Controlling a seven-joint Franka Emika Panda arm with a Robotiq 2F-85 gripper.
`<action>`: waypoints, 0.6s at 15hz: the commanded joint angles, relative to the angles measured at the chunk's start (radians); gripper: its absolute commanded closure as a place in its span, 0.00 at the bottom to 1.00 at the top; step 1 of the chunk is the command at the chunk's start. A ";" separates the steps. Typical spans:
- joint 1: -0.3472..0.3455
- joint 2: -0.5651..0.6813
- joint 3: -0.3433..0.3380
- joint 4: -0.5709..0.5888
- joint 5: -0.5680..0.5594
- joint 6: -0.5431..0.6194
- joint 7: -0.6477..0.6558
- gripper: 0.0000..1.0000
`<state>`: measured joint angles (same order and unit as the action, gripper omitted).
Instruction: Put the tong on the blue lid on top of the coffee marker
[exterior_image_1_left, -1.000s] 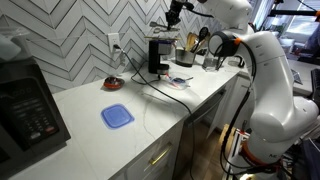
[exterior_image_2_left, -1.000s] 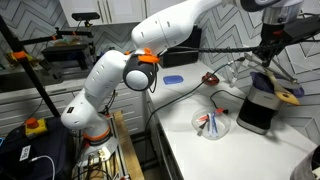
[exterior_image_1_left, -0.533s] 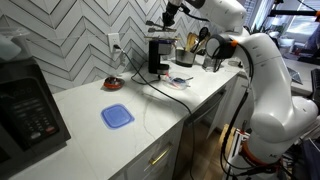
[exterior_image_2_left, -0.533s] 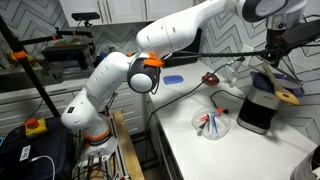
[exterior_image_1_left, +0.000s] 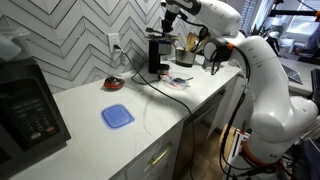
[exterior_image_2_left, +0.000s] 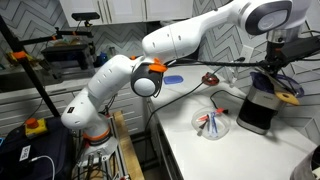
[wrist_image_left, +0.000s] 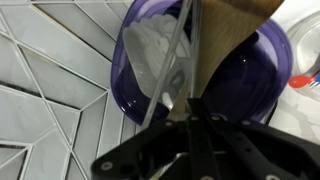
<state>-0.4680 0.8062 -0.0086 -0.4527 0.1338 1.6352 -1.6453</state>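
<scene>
The hand (exterior_image_1_left: 168, 19) hangs just above the coffee marker (exterior_image_1_left: 157, 55), close to the tiled wall. In the wrist view its fingers (wrist_image_left: 190, 135) are pressed close together and pinch the thin, silvery tong (wrist_image_left: 176, 60), whose arms reach away from the hand over a purple container (wrist_image_left: 140, 95) that holds a wooden spatula (wrist_image_left: 235, 40). In an exterior view the hand (exterior_image_2_left: 273, 62) is also above the coffee marker (exterior_image_2_left: 252, 114), with thin lines of the tong hanging below it. The blue lid (exterior_image_1_left: 117, 116) lies flat on the white tabletop (exterior_image_1_left: 90, 145), well apart from the coffee marker and not on top of it. In both exterior views the blue lid (exterior_image_2_left: 174, 79) is bare, with nothing resting on it.
</scene>
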 joint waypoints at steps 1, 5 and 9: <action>-0.008 0.009 0.008 0.009 -0.008 0.028 -0.006 0.73; -0.009 -0.003 0.010 0.003 -0.006 0.036 -0.003 0.44; -0.018 -0.033 0.022 0.009 0.009 0.043 -0.007 0.13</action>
<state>-0.4689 0.7992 -0.0079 -0.4433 0.1338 1.6473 -1.6324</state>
